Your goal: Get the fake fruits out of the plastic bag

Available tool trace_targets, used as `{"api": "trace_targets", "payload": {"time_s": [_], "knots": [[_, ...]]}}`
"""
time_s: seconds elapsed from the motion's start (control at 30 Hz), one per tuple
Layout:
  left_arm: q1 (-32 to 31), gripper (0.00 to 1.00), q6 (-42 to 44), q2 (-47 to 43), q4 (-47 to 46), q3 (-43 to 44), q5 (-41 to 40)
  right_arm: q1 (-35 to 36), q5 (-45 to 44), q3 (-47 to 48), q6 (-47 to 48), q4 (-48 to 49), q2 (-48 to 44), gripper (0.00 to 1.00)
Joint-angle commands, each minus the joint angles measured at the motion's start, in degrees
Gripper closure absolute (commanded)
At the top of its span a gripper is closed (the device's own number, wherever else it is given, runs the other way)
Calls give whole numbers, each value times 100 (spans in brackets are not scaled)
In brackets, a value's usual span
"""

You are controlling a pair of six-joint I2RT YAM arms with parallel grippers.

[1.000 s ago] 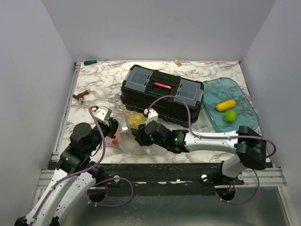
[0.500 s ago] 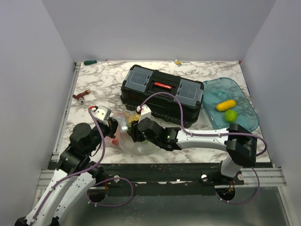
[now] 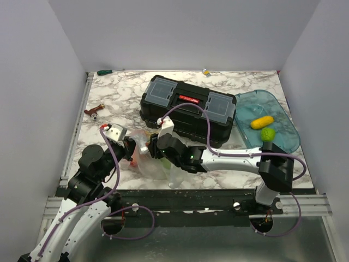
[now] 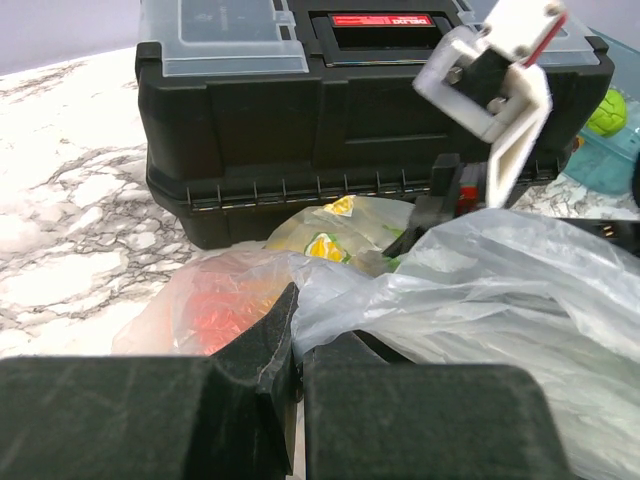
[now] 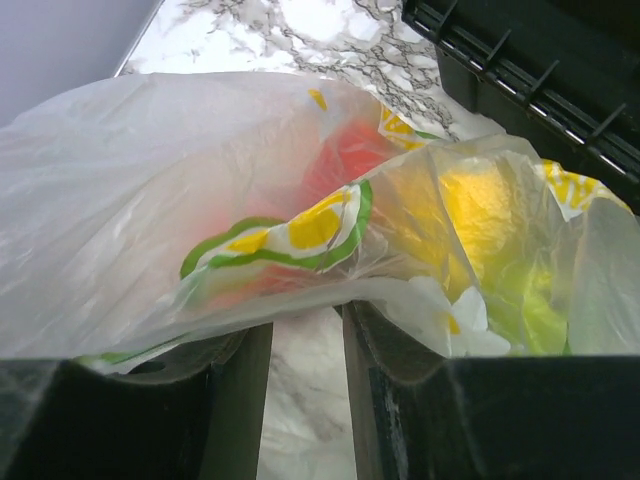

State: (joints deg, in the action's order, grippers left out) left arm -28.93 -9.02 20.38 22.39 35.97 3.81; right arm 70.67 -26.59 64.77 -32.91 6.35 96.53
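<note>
2 fake fruits [image 3: 262,121], 1 yellow and 1 green, lie in the blue tray [image 3: 246,102] at 3 o'clock. At 7 o'clock we see the plastic bag [image 3: 148,159] with red and yellow shapes inside, so more remain. The left gripper [image 4: 296,345] pinches its film tight; the right gripper [image 5: 306,340] has jaws slightly apart against it, clamping nothing visible.

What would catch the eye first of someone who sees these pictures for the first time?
The crinkled plastic bag lies near the front of the table, with red and yellow fake fruits showing through it. Both arms are at it: the left gripper pinches its film, and the right gripper is open against it. Behind sits a black toolbox, and on the right a blue tray holds a yellow fruit and a green fruit.
</note>
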Motion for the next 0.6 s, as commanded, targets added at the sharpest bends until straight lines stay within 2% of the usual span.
{"api": "trace_targets", "payload": {"time_s": [0.0,0.23,0.37,0.57], "knots": [[28,100,9,-76,-73,114,129,-15,-277,310,358,313,543,64],[28,100,1,-76,-92,117,162,-18,340,634,537,412,1115,63],[28,100,-4,-38,-104,130,264,-14,785,533,433,725,1187,59],[46,100,-30,54,-165,152,534,-18,1342,339,60,1220,1340,42]]}}
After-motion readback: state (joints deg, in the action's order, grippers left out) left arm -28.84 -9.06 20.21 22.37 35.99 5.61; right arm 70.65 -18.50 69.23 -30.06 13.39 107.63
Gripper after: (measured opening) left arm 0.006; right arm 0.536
